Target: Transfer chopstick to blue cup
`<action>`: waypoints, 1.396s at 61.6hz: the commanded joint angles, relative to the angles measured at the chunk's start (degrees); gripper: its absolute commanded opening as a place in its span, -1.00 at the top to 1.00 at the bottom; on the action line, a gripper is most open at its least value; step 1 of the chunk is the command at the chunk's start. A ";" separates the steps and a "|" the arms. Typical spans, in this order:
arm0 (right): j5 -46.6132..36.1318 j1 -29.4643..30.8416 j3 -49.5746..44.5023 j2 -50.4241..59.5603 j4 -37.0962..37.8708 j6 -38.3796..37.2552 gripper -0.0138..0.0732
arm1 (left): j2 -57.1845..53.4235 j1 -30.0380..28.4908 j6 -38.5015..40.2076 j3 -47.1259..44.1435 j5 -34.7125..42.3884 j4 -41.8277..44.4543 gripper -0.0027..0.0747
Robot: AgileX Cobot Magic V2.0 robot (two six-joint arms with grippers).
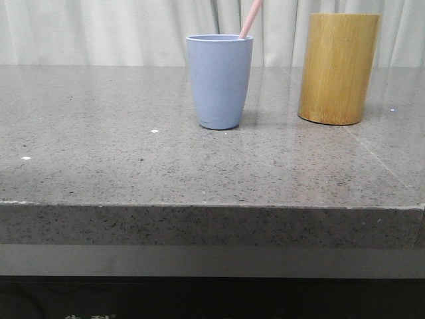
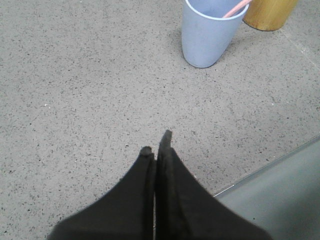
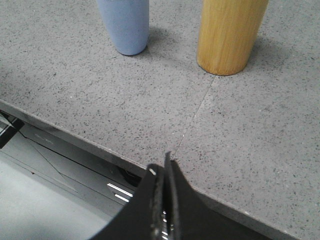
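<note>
a wide speckled grey stone table runs across the front view, with a pale curtain behind it. on the table, toward the right, stands a tall yellow-brown bamboo cylinder, upright. just to its left, apart from it, stands a matte light blue-grey handleless cup that narrows toward its base, also upright.

a thin, straight, pale pink chopstick is inside the blue cup, leaning against the rim on the side nearer the bamboo cylinder, its upper end rising past the top of the front view. the left wrist view shows the same lean, the stick crossing the cup's rim.

the left gripper is near the table's front edge, well back from the cup, its black jaws pressed together and holding nothing. the right gripper sits over the front edge of the table, well back from both containers, its jaws also together and empty.

judging from this, the transfer looks finished and the step in hand is parking the arms. to do that well, both arms should be kept low and well back from the cup, since a long stick leaning on one side of the rim could make the light cup easy to tip if bumped. nothing needs to be gripped.
</note>
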State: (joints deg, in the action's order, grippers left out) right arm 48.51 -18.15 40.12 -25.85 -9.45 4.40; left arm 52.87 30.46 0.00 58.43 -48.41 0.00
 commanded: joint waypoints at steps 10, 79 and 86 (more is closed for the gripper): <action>-4.36 0.37 1.29 -0.16 -0.58 -0.10 0.83 | -9.43 -5.40 -2.98 -6.91 13.57 2.43 0.98; -4.17 0.37 1.29 -0.16 -0.69 -0.10 0.83 | -54.50 -25.31 -2.42 -59.30 51.93 -6.50 0.98; -4.17 0.37 1.29 -0.16 -0.69 -0.10 0.83 | -54.50 -25.31 -2.42 -59.30 51.84 -6.50 0.98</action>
State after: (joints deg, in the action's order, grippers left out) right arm 48.46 -18.15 40.12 -25.85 -9.64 4.40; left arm -0.23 5.29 -2.73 -0.15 -1.42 -5.79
